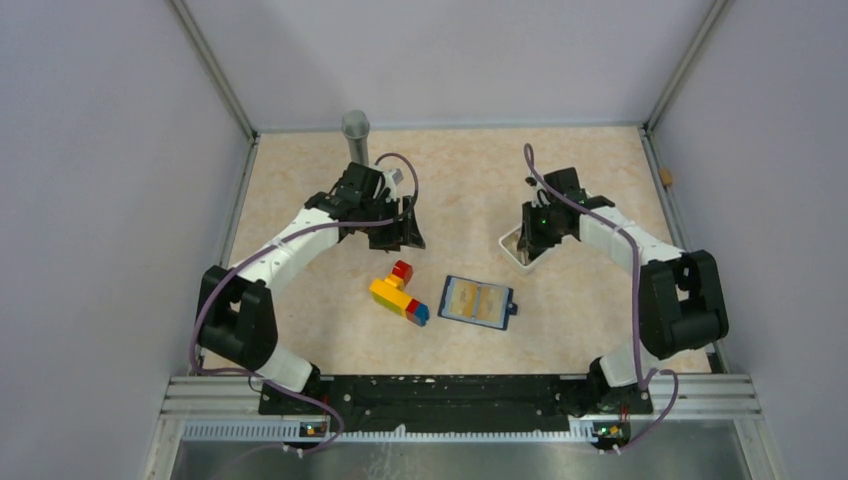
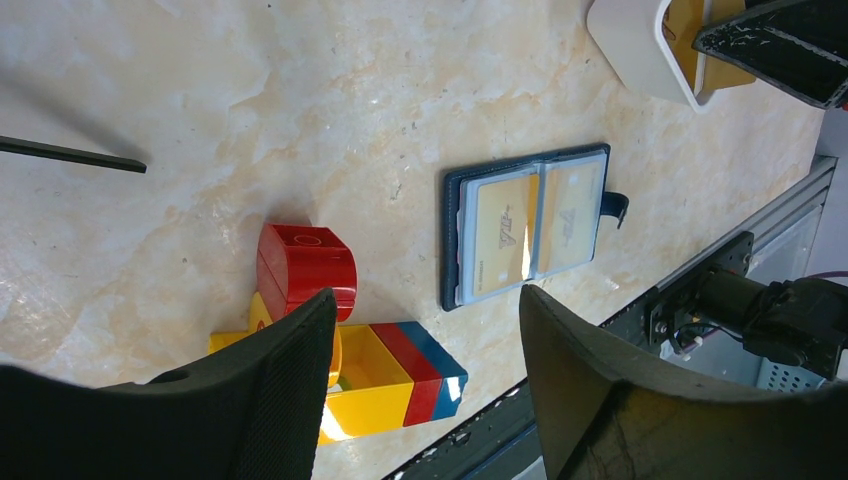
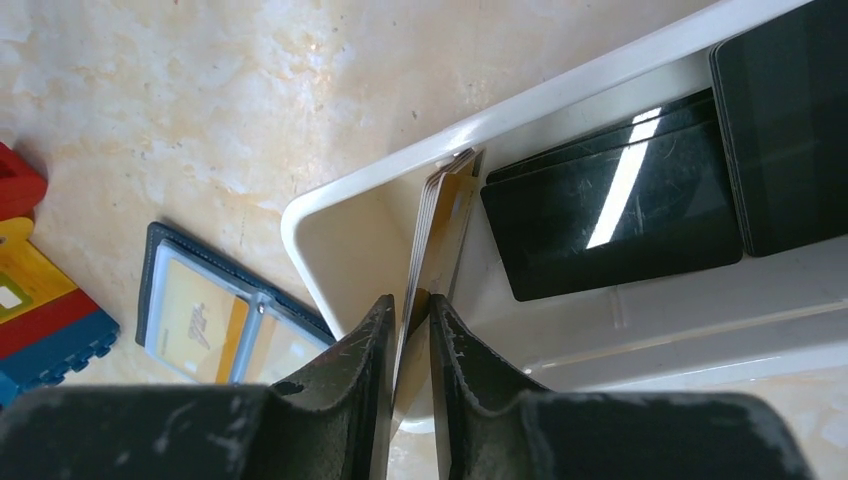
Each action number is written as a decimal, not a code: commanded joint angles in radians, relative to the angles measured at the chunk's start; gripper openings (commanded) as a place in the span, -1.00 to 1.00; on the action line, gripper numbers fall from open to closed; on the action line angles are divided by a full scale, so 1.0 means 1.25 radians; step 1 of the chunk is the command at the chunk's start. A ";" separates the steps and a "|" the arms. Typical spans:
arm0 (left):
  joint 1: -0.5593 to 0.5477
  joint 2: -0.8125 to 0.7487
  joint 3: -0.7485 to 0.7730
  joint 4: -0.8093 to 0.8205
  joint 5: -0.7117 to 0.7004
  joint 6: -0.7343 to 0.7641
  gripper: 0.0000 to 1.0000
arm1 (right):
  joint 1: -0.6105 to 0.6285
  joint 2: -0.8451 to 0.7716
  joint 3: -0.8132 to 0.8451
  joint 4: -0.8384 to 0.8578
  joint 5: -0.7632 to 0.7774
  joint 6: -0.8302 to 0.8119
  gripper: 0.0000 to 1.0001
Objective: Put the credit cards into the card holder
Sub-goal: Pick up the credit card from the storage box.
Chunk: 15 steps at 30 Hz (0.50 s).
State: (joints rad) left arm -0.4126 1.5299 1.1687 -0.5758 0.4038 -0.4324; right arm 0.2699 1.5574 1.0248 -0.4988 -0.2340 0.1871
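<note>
Plain lilac-grey walls (image 1: 90,200) enclose a beige marbled tabletop (image 1: 460,180) edged with aluminium rails (image 1: 215,70).

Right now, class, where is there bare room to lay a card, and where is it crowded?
Bare: far middle of the table, between left claw and white tray; also right of the card holder. Crowded: toy bricks beside the card holder; the tray, where the right claw grips credit cards.

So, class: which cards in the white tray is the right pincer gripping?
The yellow-gold cards, standing on edge in the white tray and pinched by the right pincer; the black cards lie flat, untouched.
</note>
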 commanded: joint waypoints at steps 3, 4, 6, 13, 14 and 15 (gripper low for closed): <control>0.005 -0.004 -0.001 0.026 0.005 0.007 0.35 | -0.005 -0.067 0.059 -0.018 -0.012 0.026 -0.66; 0.005 -0.005 -0.001 0.026 0.005 0.007 0.35 | -0.004 -0.073 0.064 -0.027 -0.006 0.028 -0.67; 0.005 -0.007 -0.001 0.027 0.005 0.007 0.35 | -0.004 -0.078 0.071 -0.040 0.002 0.033 -0.77; 0.005 -0.022 0.001 0.028 0.002 0.010 0.35 | -0.004 -0.102 0.096 -0.082 0.061 0.058 -1.00; 0.005 -0.027 0.001 0.031 0.005 0.012 0.35 | -0.004 -0.112 0.105 -0.092 0.077 0.062 -1.00; 0.005 -0.036 0.001 0.036 0.007 0.015 0.35 | -0.004 -0.122 0.114 -0.104 0.087 0.066 -1.00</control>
State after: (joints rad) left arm -0.4126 1.5299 1.1687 -0.5758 0.4030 -0.4316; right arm 0.2699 1.4784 1.0889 -0.5858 -0.1818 0.2386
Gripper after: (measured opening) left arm 0.677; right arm 0.005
